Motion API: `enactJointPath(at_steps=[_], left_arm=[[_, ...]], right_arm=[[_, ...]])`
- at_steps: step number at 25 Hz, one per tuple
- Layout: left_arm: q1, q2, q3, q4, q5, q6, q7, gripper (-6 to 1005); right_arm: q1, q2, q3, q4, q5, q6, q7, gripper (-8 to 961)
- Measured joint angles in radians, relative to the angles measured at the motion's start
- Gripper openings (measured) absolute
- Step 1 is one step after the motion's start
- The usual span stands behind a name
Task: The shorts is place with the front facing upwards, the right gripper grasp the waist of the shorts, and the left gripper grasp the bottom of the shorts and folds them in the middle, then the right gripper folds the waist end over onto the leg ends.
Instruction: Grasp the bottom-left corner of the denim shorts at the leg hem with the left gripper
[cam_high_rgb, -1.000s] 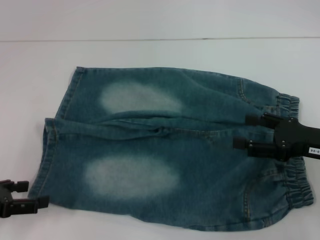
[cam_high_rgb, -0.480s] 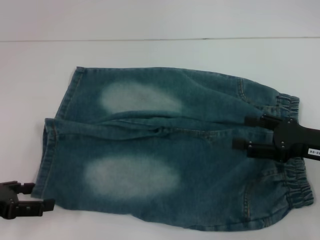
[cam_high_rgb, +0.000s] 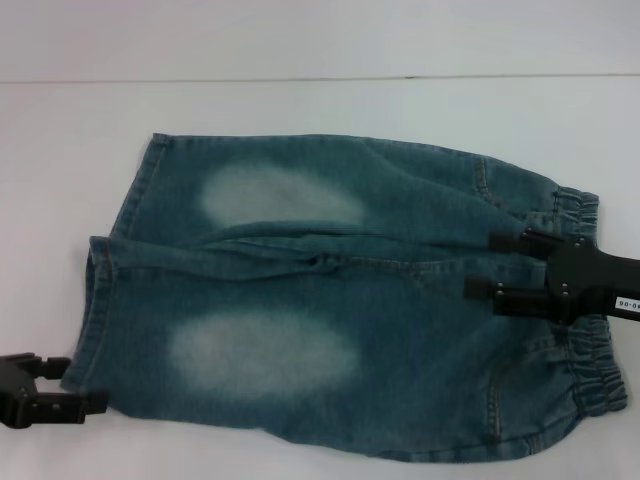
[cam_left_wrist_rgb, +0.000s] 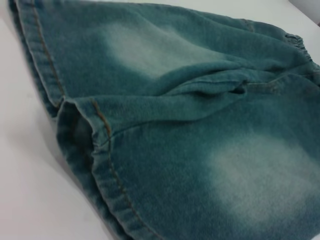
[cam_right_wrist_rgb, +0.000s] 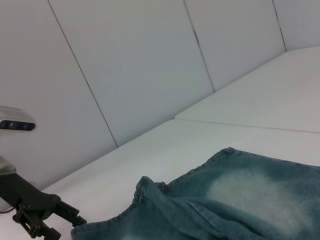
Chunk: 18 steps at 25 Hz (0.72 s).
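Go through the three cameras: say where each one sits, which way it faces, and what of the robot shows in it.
Head view: high on the robot, looking down at denim shorts on the white table; left gripper at the leg hem, right gripper over the waistband, both open.
Left wrist view: low by the leg hems, facing along the shorts toward the waist; no fingers show.
Right wrist view: at the waist end, facing across the shorts to the wall panels; only the left gripper shows.
All three share the shorts.

A plain white table (cam_high_rgb: 320, 105) meets grey wall panels (cam_right_wrist_rgb: 140, 65) behind it.
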Motion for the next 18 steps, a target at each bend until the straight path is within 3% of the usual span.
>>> enactJointPath(at_steps=[18], left_arm=[[-0.006, -0.01, -0.001, 0.027, 0.029, -0.001, -0.012, 873]], right_arm=[[-0.002, 0.002, -0.002, 0.0, 0.0, 0.009, 0.0, 943]])
